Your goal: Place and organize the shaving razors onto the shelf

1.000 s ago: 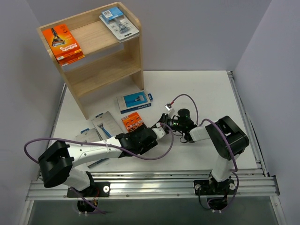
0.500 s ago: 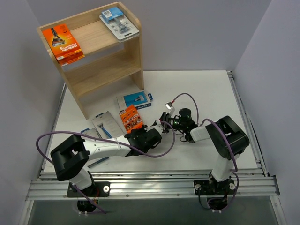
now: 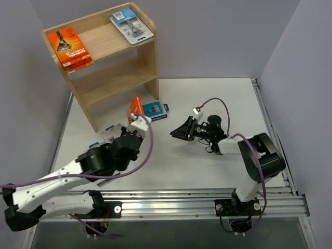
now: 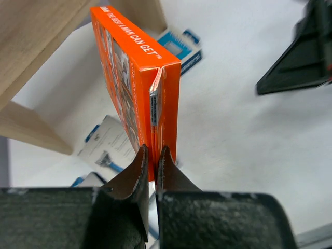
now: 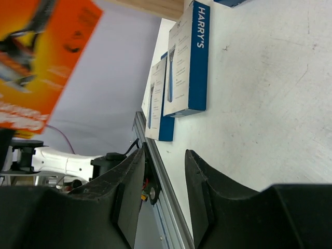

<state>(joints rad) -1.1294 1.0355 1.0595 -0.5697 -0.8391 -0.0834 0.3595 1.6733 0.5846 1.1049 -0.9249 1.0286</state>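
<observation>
Grip the orange razor box [image 4: 136, 78] by its bottom edge, with the left claw [image 4: 153, 162] pinched together on the flap seam. Current position: upright, lifted off the surface [image 3: 207, 98], near the right foot of the shelf [image 3: 106, 39].

1. Raise above the low rim of the top tier, or bring level with the bare middle tier.
2. Move slowly to limit swing from the narrow edge grip.
3. Tilt flat before release.
4. Set down beside the second orange box [image 3: 70, 49] on the top tier, well apart from the blister pack [image 3: 132, 26] at the right corner.
5. Hold the right claw [image 5: 163, 166], fingers apart and gripping nothing, out of the carry path.

Surface: white, matte, flat. Lying on it beside the shelf foot: a grey-and-blue box [image 3: 153, 110]. Further packs [image 3: 106, 136] partly hidden under the left arm [image 3: 78, 171]. Bounded by a metal rail [image 3: 171, 205] at the near edge and by plain pale walls [image 3: 207, 36] at the back and sides.
</observation>
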